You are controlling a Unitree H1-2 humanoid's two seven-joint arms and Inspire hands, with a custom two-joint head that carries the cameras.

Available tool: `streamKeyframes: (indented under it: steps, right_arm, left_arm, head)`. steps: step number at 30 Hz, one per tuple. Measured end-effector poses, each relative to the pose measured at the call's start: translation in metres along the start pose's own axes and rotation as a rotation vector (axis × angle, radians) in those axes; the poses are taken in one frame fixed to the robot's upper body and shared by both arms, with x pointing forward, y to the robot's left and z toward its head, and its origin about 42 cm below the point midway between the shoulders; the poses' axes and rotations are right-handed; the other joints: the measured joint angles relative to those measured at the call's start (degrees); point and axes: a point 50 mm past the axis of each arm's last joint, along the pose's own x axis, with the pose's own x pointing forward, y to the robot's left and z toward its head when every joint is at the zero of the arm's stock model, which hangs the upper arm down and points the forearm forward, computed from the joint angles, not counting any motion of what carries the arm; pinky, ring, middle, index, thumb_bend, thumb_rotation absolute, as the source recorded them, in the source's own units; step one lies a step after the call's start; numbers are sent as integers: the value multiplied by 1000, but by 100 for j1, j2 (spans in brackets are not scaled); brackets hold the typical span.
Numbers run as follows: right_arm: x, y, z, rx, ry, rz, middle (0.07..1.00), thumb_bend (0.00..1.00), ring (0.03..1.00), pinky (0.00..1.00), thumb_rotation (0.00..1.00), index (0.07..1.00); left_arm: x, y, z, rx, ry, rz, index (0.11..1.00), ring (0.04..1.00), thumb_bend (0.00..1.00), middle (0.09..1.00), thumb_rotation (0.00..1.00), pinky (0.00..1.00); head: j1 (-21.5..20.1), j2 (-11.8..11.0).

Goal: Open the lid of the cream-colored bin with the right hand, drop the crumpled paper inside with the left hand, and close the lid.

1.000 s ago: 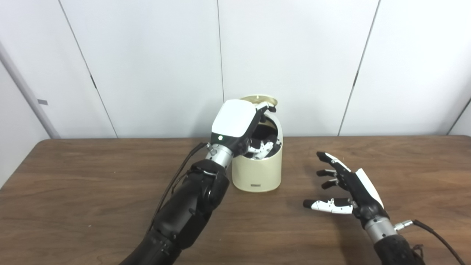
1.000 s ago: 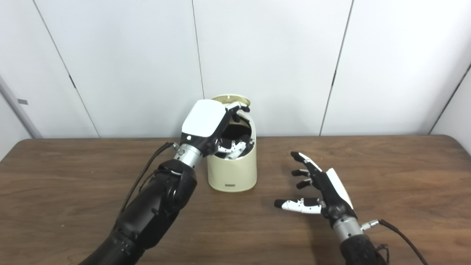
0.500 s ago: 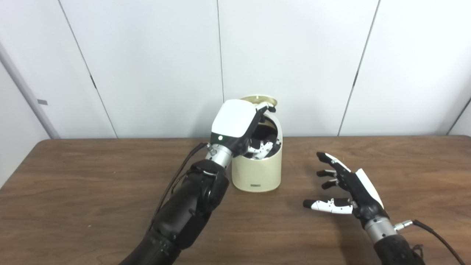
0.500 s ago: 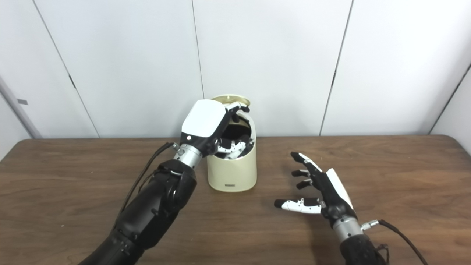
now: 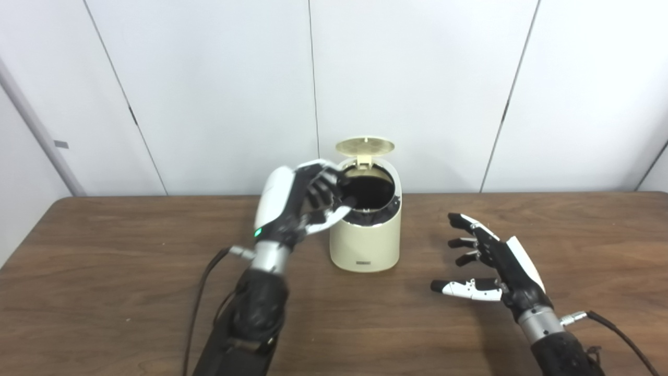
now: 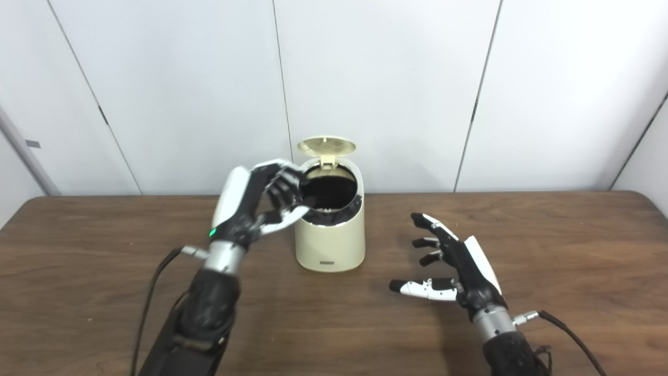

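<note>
Bin (image 5: 365, 245) x1, lid (image 5: 365, 147) up | left hand (image 5: 297, 201): loosely curled, right hand (image 5: 490, 263): spread, both empty

bin (image 5: 365, 240) mid-table (image 5: 104, 292), lid (image 5: 365, 147) upright behind, left hand (image 5: 295, 201) beside it, right hand (image 5: 493, 266) rightward

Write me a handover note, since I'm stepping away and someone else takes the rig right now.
Left hand: raised beside the bin's left rim, fingers loosely curled, holding nothing visible.
Right hand: open, empty, low over the table right of the bin.
Lid: open, standing up at the back.
Paper: not visible; the bin's inside is too dark to check.
Left: close the lid.
</note>
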Motion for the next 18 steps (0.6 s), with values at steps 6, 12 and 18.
streamKeyframes:
  steps: [6, 12, 18]
  right_arm:
    - [7, -7, 5, -11, -17, -18, 854, 642, 746, 578, 267, 844]
    - [21, -19, 17, -40, -72, -24, 858, 641, 751, 593, 321, 844]
    - [42, -32, 40, -103, -141, -18, 868, 646, 784, 650, 314, 843]
  left_arm:
    - [-33, 10, -18, -42, 50, 8, 512, 395, 512, 463, 0, 314]
    - [-60, 21, -26, -75, 68, 45, 493, 516, 512, 497, 0, 419]
    - [-84, 20, -41, -132, 158, 76, 482, 595, 511, 508, 0, 499]
  head:
    - [9, -53]
    - [0, -281]
    - [-9, -369]
